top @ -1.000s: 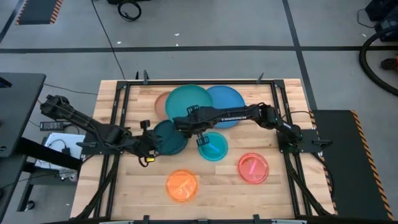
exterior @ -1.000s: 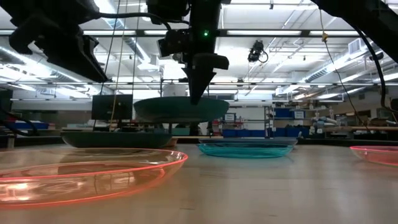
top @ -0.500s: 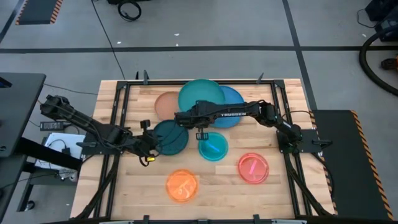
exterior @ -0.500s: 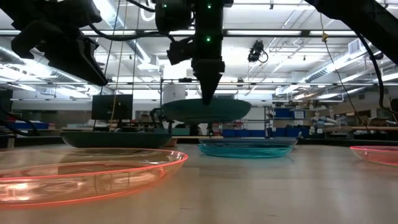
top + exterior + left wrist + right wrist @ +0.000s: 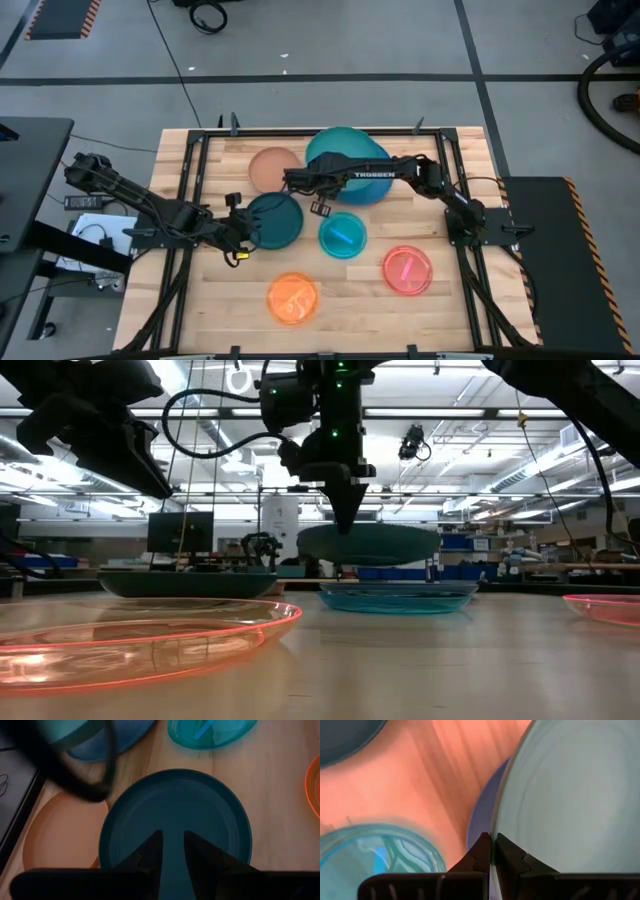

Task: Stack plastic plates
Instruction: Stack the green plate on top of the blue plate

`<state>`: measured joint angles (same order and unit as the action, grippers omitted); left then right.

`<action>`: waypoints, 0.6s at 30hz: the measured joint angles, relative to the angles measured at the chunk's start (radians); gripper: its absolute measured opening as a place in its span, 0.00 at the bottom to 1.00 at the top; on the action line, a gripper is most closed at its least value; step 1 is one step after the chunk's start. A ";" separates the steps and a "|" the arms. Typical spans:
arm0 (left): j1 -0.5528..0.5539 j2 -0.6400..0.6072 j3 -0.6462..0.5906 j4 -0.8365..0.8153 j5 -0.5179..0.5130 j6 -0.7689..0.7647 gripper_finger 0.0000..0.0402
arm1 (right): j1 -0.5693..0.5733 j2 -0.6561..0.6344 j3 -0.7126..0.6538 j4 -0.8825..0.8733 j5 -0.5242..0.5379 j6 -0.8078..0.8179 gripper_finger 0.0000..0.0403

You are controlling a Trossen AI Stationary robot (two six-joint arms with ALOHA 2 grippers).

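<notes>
My right gripper (image 5: pixel 312 182) is shut on the large teal-green plate (image 5: pixel 345 157), which hangs in the air over the large blue plate (image 5: pixel 378 180); in the low view the teal-green plate (image 5: pixel 368 545) sits level above the table. My left gripper (image 5: pixel 173 845) is open, its fingers standing over the left rim of the medium dark teal plate (image 5: pixel 277 220), which lies flat on the table; whether they touch it I cannot tell. The peach-tan plate (image 5: pixel 272 168), cyan plate (image 5: pixel 343 236), pink-red plate (image 5: pixel 407 268) and orange plate (image 5: pixel 292 298) lie flat and apart. My right gripper pinches the teal-green plate's rim (image 5: pixel 496 827) between its two fingers, on the plate's left side. The fingers (image 5: pixel 347 515) come from above, pointing down. The plate is lifted clear and held about level, above the blue plate.
A black frame (image 5: pixel 190 150) runs around the wooden table top. Bare wood shows along the near edge beside the orange plate and at the far left corner. The left arm (image 5: pixel 140 205) reaches in from the table's left side.
My right gripper has carried the teal-green plate toward the table's right, from above the peach-tan and dark teal plates to above the blue plate, still shut on its rim. The peach-tan and dark teal plates now show uncovered.
</notes>
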<state>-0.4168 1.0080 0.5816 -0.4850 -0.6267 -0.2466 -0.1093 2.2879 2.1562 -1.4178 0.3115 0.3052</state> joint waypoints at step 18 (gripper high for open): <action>0.000 0.000 0.000 0.000 0.000 0.034 0.21 | -0.055 0.001 -0.205 0.118 -0.101 0.086 0.05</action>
<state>-0.4164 1.0080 0.5816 -0.4850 -0.6267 -0.2127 -0.1640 2.2890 1.9516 -1.3002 0.2108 0.3912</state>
